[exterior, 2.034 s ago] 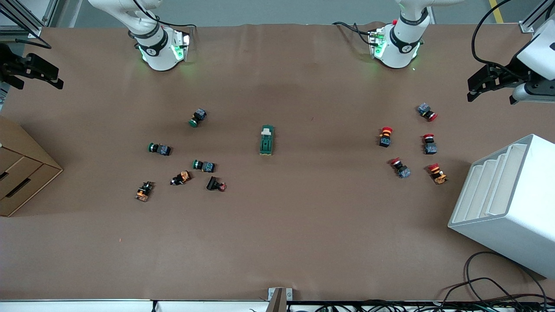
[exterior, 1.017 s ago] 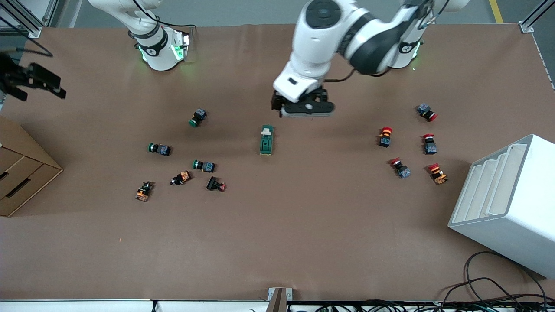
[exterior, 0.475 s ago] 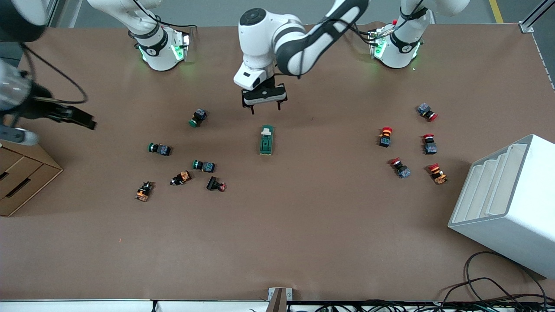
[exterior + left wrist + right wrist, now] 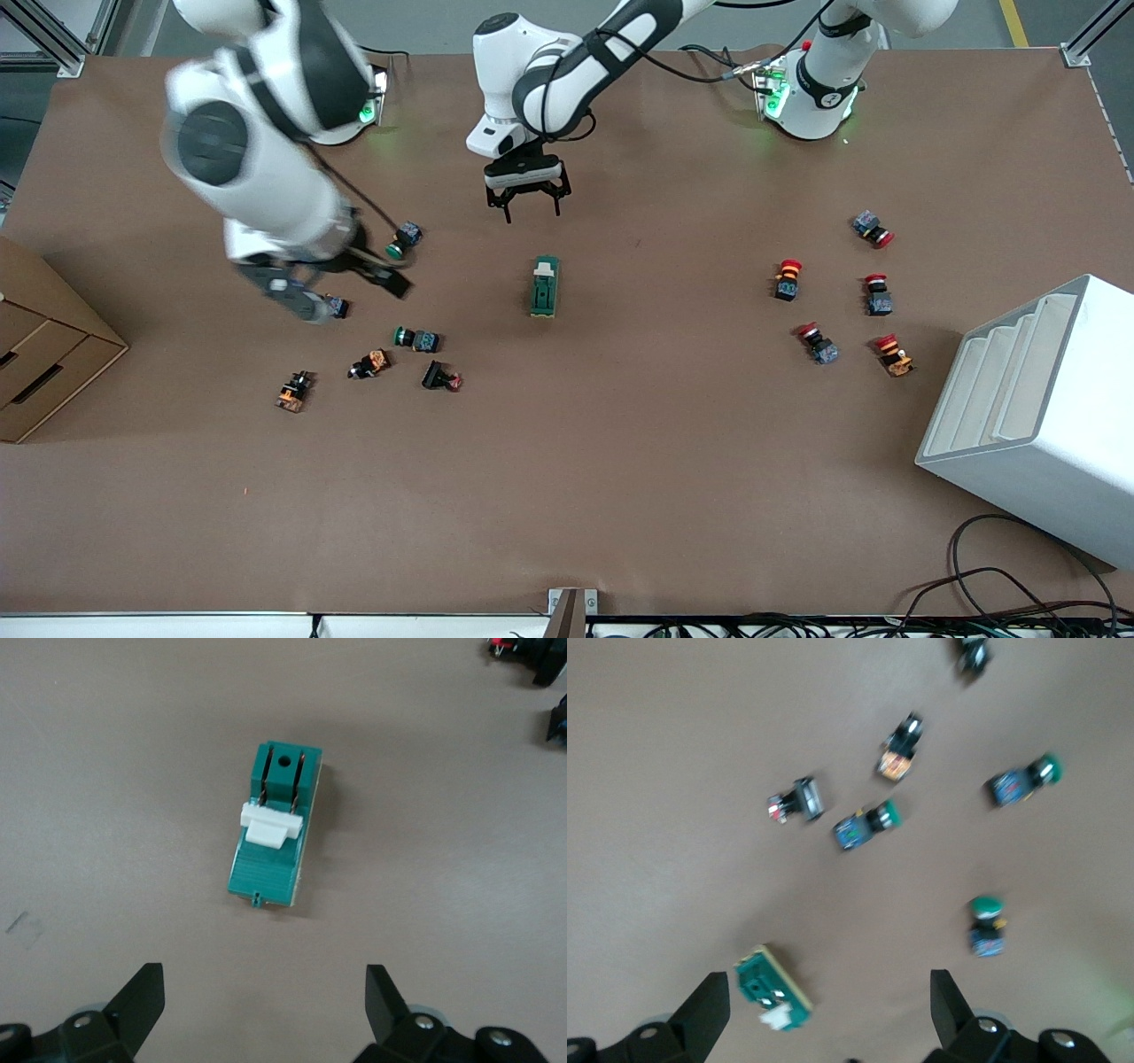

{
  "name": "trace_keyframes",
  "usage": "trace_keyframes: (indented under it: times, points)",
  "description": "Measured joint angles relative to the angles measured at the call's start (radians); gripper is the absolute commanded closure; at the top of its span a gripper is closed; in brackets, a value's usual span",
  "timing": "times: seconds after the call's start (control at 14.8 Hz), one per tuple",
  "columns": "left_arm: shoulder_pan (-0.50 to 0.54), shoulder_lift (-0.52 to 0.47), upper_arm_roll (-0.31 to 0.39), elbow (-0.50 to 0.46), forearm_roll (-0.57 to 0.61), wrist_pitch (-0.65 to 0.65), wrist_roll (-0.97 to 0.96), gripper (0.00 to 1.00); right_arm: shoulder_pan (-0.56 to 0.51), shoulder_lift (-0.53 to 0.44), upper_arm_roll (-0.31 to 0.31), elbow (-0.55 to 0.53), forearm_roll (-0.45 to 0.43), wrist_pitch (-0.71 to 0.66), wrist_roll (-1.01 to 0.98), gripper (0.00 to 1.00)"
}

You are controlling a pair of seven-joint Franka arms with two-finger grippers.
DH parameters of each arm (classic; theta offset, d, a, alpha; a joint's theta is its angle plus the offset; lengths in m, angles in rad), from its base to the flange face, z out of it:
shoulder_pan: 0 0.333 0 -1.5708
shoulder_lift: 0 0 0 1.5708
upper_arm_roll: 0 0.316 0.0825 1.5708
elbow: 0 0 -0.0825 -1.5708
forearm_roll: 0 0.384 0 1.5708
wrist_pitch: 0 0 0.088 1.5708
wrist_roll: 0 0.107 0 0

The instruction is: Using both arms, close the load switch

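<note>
Centrally on the brown table [image 4: 620, 461], in the front view, lay the load switch [image 4: 544, 286], a long dark green block with its white lever [image 4: 544, 268] at the end toward the arms' bases. The left gripper [image 4: 524, 213] hung over bare table just short of that end, fingers spread wide and empty. The right gripper [image 4: 354, 288] was blurred over the green buttons [image 4: 416, 338] toward the right arm's end, and it held nothing. Red buttons [image 4: 788, 279] lay toward the left arm's end, near a white rack [image 4: 1045, 416].

From the left wrist view, the switch [image 4: 275, 826] showed a ridged green body, two dark metal blades and a round hole past the white lever [image 4: 271, 826]. The left fingertips [image 4: 142, 1001] stood well apart, clear of it.

From the right wrist view, the switch [image 4: 772, 988] sat between the widely parted right fingertips [image 4: 704, 1010], untouched, with green buttons [image 4: 868, 824] scattered nearby.
</note>
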Motion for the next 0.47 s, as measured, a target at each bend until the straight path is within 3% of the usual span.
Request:
trace_keyframes:
  times: [0.47]
  points:
    - [-0.018,0.11,0.001,-0.051,0.392,0.0,-0.323,0.01,0.111,0.178,-0.001,-0.002,0.025,0.207,0.303,0.0]
